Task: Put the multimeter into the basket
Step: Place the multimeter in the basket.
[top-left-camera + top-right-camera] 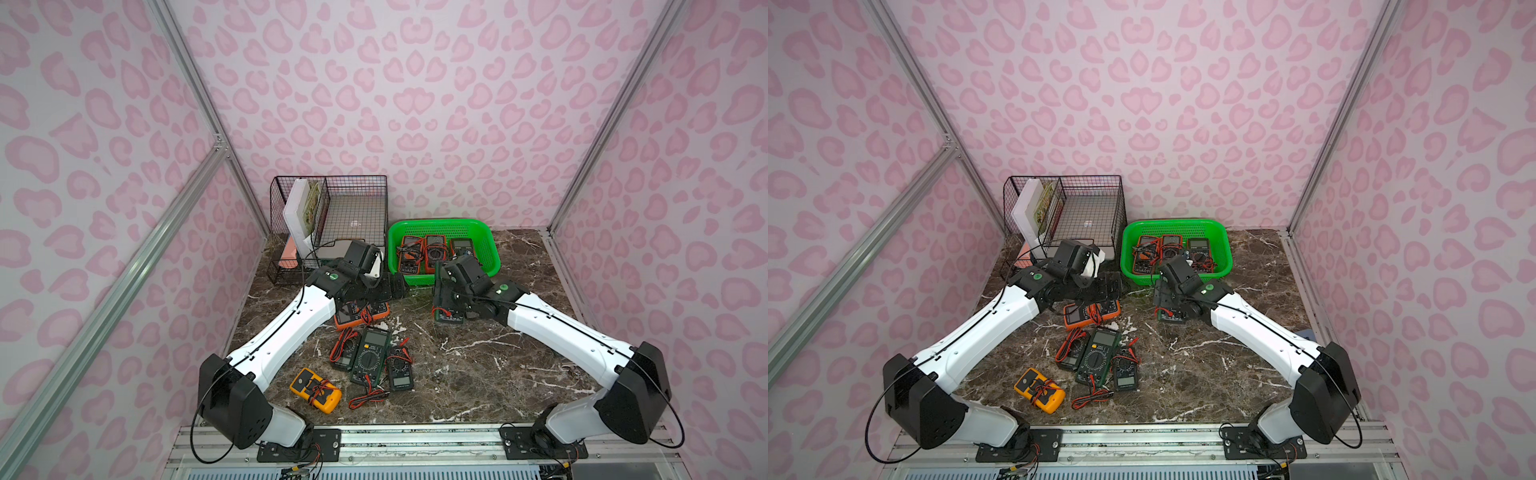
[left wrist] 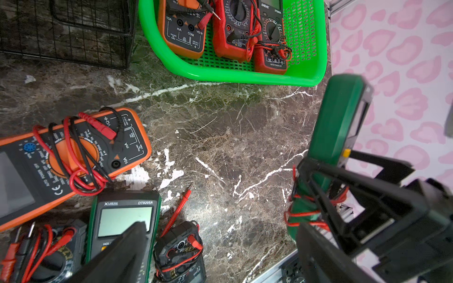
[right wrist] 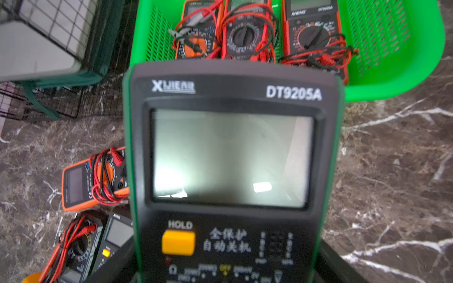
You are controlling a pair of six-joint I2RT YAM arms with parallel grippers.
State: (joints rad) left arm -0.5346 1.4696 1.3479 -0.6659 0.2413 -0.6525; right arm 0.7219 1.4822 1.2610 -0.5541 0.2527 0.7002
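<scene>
While the right gripper clasped the green multimeter at the basket's front edge, the left gripper hovered, fingers spread wide, over the orange multimeter.

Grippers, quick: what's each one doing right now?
Left gripper: open, holding nothing.
Right gripper: closed on the green multimeter.

Black wire organiser, grey-lidded box lying inside, dark marble tabletop, pink spotted walls
</scene>
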